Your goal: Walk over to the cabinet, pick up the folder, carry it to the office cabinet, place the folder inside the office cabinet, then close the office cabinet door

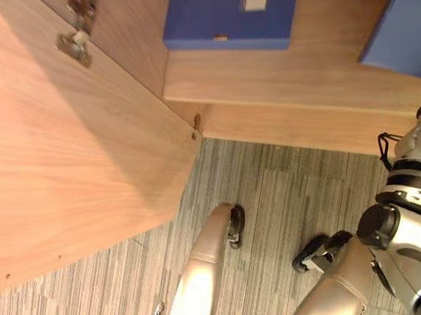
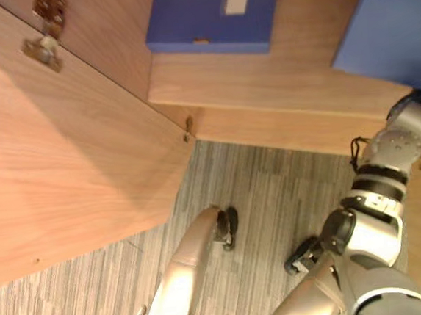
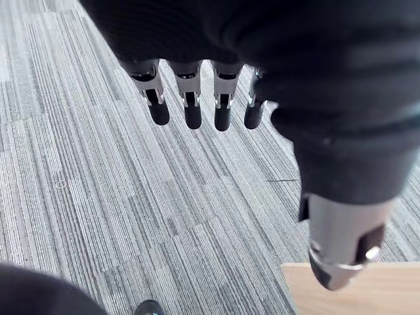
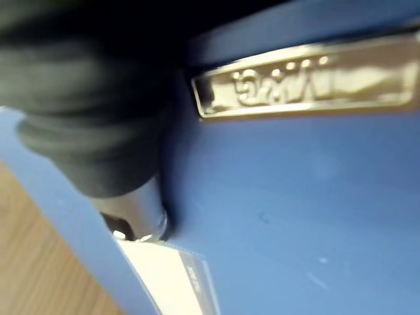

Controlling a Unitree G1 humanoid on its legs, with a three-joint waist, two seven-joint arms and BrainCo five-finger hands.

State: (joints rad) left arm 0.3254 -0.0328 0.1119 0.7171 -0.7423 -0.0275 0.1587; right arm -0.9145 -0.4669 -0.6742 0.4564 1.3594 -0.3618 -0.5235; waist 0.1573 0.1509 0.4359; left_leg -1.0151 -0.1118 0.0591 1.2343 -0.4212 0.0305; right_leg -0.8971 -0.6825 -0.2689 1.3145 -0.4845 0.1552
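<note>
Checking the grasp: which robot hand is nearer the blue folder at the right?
Right. The right robot hand touches the blue folder; the left robot hand hangs over carpet, apart.

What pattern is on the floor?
Fine grey stripes, light and dark, on the carpet; the left wrist view shows it best.

The left hand [image 3: 275,72] is hanging palm-down with nothing in it, its fingers [image 3: 222,115] pointing straight and slightly spread and its thumb [image 3: 341,243] standing apart from them. The right arm [image 2: 370,210] is reaching forward and up on the right side, bent at the elbow. At its end, the right hand [image 4: 92,138] is gripping the blue folder [image 4: 295,197], with its thumb [image 4: 134,213] pressing flat against the folder's face.
</note>
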